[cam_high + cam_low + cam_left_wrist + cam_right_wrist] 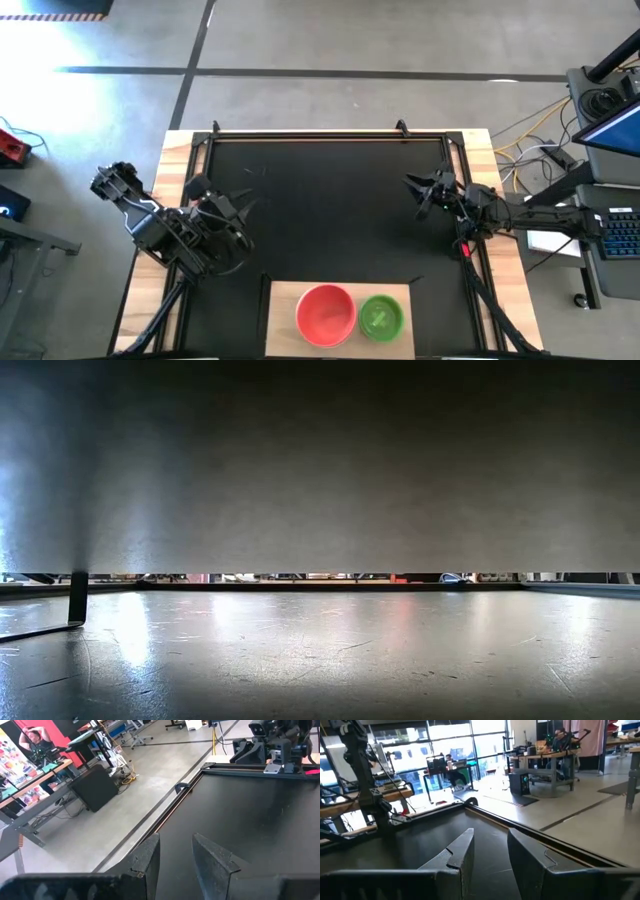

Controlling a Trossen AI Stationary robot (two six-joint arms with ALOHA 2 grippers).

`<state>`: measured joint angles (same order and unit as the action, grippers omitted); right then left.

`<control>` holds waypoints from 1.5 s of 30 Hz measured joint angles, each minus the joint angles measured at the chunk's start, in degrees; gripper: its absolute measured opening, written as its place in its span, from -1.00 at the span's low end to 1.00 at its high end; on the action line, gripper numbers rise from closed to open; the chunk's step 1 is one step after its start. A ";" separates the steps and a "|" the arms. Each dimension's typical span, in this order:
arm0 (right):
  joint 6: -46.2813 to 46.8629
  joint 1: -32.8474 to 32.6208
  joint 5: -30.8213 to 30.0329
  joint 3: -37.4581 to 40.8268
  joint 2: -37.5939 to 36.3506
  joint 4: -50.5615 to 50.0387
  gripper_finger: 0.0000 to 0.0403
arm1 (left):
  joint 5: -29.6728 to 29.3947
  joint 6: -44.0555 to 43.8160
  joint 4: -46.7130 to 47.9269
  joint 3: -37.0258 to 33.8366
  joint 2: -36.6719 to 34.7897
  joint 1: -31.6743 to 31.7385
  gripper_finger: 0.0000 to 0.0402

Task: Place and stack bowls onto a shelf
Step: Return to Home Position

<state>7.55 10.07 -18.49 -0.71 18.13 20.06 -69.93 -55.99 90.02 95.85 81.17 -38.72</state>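
In the high view, the shelf (285, 320) lies at the bottom centre of the frame, set into the near edge of the black mat (330, 200). A red bowl (325, 313) sits at the middle of the shelf. A smaller green bowl (381, 317) sits just beside it toward the right, rims close or touching. Whatever lies beneath either bowl is hidden from above. The left gripper (240, 207) hovers over the mat at centre left, well apart from the shelf. Its fingers (149, 859) stand moderately apart with bare mat in the gap and grip nothing. The right gripper (418, 188) hovers at centre right, near the mat's right edge. Its fingers (461, 851) are likewise parted and empty.
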 joint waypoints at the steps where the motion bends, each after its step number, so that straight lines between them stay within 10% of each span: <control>1: -0.02 0.00 0.05 0.00 0.00 0.00 -0.47 | 0.00 -0.02 0.00 0.00 0.00 0.00 -0.52; 21: -8.60 0.00 -0.99 0.02 0.02 -0.08 -0.47 | 2.14 -4.09 -5.41 -11.16 0.13 3.92 -0.52; 36: -9.53 0.00 -0.99 0.07 0.02 -0.10 -0.47 | 6.03 1.24 -11.36 -23.93 -1.81 24.31 -0.52; 45: -9.53 0.00 -0.99 0.07 0.04 -0.10 -0.47 | 18.93 35.28 -55.74 -42.00 -19.60 35.09 -0.52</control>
<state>-1.98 10.07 -19.49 -0.64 18.17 19.97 -51.00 -20.71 34.28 53.85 61.57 -3.63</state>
